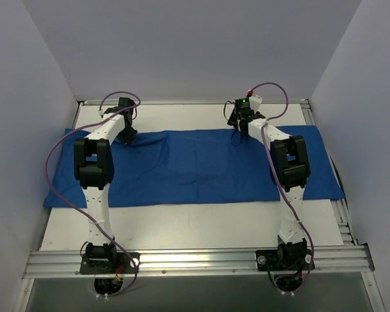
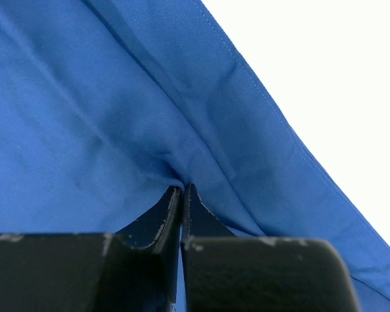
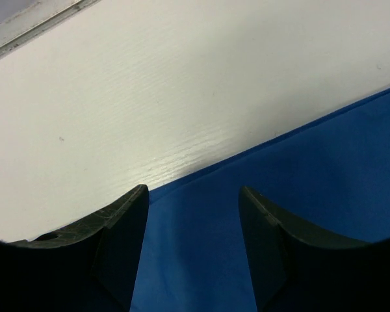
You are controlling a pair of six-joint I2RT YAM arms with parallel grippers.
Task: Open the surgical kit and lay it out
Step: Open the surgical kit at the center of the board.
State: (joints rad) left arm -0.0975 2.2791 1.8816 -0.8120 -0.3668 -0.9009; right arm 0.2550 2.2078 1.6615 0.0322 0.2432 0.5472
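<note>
Across the worktop: I see the blue cloth wrap lying flat, its long axis running 9 to 3 o'clock and its far hem toward 12.
Left gripper: pressed together on a pinch of the wrap near the far hem, toward the 10 o'clock corner; creases gather into its tips.
Right gripper: spread and holding nothing, hovering astride the far hem at about 1 o'clock, with bare worktop on its 12 side and cloth on its 6 side.
Key relation: from both grippers the body of the wrap lies toward 6 o'clock, so I judge any opening pull must run across the short axis.
Nearer arm: the left has the hem; the right sits just above it and would need to drop and close.
Risk: I expect a one-sided pull would skew the cloth.
</note>
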